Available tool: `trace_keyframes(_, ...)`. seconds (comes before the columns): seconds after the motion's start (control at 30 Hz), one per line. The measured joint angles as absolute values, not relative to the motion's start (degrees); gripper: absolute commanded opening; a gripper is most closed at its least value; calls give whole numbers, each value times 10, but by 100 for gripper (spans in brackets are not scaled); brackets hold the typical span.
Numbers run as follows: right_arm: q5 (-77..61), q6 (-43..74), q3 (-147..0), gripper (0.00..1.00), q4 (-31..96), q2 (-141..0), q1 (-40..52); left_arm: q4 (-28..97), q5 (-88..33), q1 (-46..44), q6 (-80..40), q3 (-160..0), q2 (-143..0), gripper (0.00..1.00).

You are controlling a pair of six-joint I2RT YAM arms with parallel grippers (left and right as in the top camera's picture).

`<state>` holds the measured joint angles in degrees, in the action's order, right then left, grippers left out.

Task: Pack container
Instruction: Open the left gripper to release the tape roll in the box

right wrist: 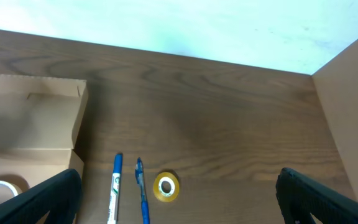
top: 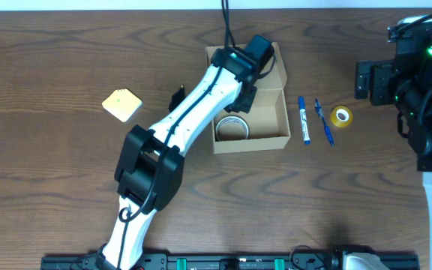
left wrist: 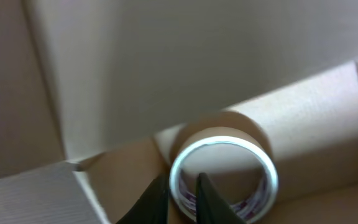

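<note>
The container [top: 253, 143] sits mid-tabletop [top: 51, 187], lid flap open, with a tape roll [left wrist: 263, 165] inside. My left tool [left wrist: 182, 186] hovers narrow above the container; a firm pinch I cannot confirm. The right tool [right wrist: 179, 170] gapes wide, empty. I judge the cardboard light, flexible and prone to sliding: pinch the flap's free edge.

Table [top: 51, 187]: dark brown, with a flowing wood-grain pattern. Container [top: 268, 141]: plain tan cardboard, unmarked; tape roll [left wrist: 224, 171]: glossy whitish rim, tan core, faint purplish print. Marker [top: 304, 120]: blue and white; pen [top: 323, 122]: blue; tape ring [top: 341, 116]: yellow; pad [top: 121, 105]: pale yellow.
</note>
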<state>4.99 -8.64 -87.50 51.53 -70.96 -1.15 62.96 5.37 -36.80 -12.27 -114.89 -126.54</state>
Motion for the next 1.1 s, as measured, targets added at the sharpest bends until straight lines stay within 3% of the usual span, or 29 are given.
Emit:
trace_keyframes(0.4,53,-89,-875,99,515,-707,4,621,55,-365,-120,-1149,-1265,19)
trace_keyframes(0.53,68,-93,-875,99,515,-704,21,613,50,-365,-119,-1149,-1265,12)
trace_keyframes(1.1,82,-95,-875,99,515,-699,27,644,46,-365,-117,-1149,-1309,11)
